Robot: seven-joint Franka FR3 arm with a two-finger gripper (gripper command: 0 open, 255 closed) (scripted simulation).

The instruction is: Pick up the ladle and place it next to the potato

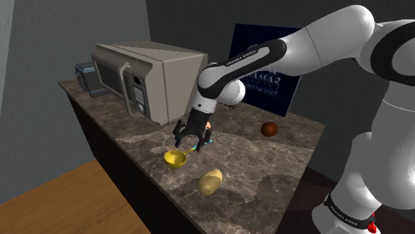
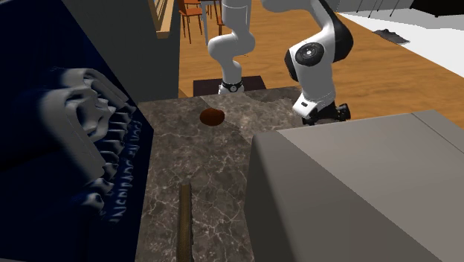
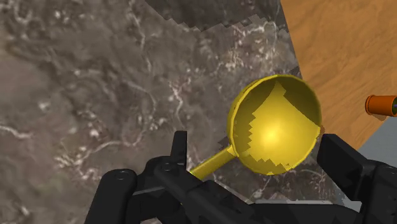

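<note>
Hovering over yellow ladle (image 3: 275, 124) on worktop (image 3: 95, 95), jaws wide open, empty; next: descend, clamp handle, carry beside potato (image 1: 210, 181).

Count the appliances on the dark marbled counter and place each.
2. A large grey microwave oven stands on the dark marbled counter; a small blue-grey boxy appliance, perhaps a toaster, sits beyond it at the shoulder view's left. More may hide behind the microwave.

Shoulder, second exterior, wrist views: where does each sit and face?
Shoulder: beside the white arm, down over the dark marbled counter at yellow ladle, pale potato; arm and black pincer show.
Second exterior: behind the grey microwave, facing back at the arm.
Wrist: on the hand, down onto the ladle's bowl; fingers apart.
Both exteriors share the brown round object.
</note>
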